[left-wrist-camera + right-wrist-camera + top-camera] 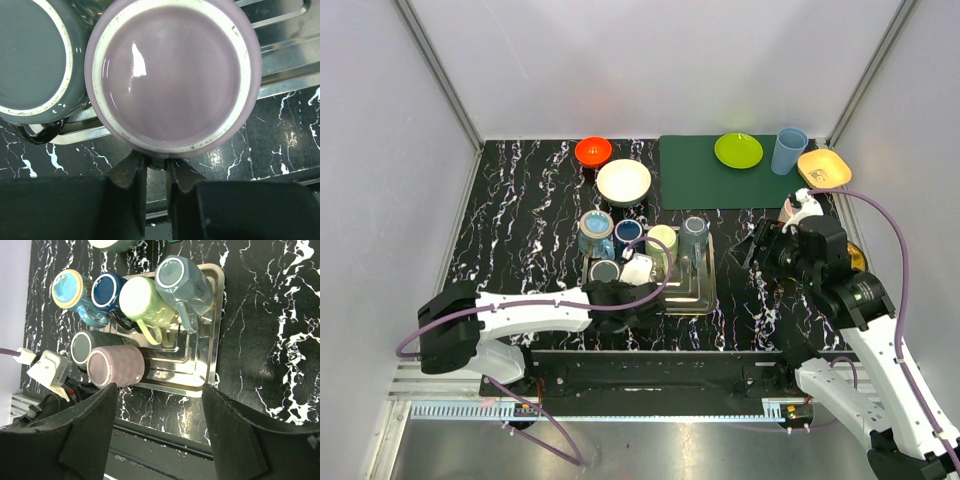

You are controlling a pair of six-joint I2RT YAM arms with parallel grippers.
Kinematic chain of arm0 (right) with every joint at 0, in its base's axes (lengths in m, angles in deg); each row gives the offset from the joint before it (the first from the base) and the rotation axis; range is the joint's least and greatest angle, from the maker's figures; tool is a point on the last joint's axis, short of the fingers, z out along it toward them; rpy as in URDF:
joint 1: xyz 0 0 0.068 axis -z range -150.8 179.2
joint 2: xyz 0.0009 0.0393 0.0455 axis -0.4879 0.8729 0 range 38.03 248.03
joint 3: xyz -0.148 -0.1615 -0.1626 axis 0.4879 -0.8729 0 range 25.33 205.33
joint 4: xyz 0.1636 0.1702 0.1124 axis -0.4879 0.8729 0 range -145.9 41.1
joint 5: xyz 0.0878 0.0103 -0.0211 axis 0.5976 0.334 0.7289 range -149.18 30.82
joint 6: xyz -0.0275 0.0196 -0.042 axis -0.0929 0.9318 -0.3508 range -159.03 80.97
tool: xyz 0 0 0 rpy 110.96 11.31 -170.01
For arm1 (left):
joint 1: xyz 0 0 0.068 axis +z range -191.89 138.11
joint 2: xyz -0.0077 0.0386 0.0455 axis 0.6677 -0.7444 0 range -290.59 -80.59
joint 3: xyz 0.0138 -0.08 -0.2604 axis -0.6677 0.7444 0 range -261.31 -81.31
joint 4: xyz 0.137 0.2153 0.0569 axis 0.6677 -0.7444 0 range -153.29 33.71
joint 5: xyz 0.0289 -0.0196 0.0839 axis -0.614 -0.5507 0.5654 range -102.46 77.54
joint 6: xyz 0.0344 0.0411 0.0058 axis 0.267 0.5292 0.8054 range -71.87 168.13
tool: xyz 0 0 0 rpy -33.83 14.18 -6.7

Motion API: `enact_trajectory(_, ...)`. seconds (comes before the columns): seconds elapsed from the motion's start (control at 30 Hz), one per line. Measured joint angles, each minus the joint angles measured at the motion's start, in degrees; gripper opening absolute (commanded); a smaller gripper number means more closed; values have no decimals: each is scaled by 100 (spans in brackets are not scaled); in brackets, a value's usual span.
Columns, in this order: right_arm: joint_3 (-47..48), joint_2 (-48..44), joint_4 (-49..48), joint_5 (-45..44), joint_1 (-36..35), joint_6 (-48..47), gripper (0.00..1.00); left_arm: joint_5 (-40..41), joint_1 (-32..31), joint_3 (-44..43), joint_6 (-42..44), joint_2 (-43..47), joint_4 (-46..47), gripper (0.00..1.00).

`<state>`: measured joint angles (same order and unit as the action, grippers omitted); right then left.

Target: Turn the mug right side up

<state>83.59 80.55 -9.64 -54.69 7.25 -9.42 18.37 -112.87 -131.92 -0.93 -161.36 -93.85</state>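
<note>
Left end effector [156, 162] near-together at purple mug [172, 75], cannot tell if gripping; right end effector [159, 389] apart. Slip could strike grey mug [30, 55].

Bright, diffuse light is pouring down from overhead in the top view, bouncing off the pale walls [650, 60] and casting only soft shadows on the counter [520, 220]. Just beyond the left claw [156, 172], the glossy base of the mug [172, 75] is throwing back a white streak of glare. The claw's own fingers [127, 185] are sinking into near-black, blurred shadow, and the gap between them is reading too dark to judge. Ahead of the right claw [159, 390], the metal tray [192, 367] is flashing hot reflections; that claw's fingers [85, 435] are looming soft, unlit and out of focus along the frame's bottom edge.
</note>
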Motion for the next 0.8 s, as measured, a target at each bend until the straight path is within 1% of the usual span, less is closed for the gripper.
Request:
enact_trajectory(0.07,-59,2,24,-57,0,24,73,-7,39,50,-42,-22,37,12)
enact_trajectory(0.13,-96,13,39,-85,0,44,73,-20,72,83,-57,-55,55,13)
enact_trajectory(0.3,-136,35,63,-103,0,111,73,-2,142,85,-46,-85,151,11)
enact_trajectory(0.43,-142,35,79,-98,0,170,73,-33,319,85,15,-205,269,11)
enact_trajectory(0.53,-162,35,79,-96,0,195,73,-31,452,37,111,-269,348,23)
enact_trajectory(0.57,-170,35,83,-96,0,199,73,-33,487,24,144,-291,376,32)
enact_trajectory(0.67,-175,31,136,-98,0,208,73,-22,529,-2,240,-343,446,43)
enact_trajectory(0.8,-175,24,177,-107,0,212,73,-24,531,-7,306,-341,468,54)
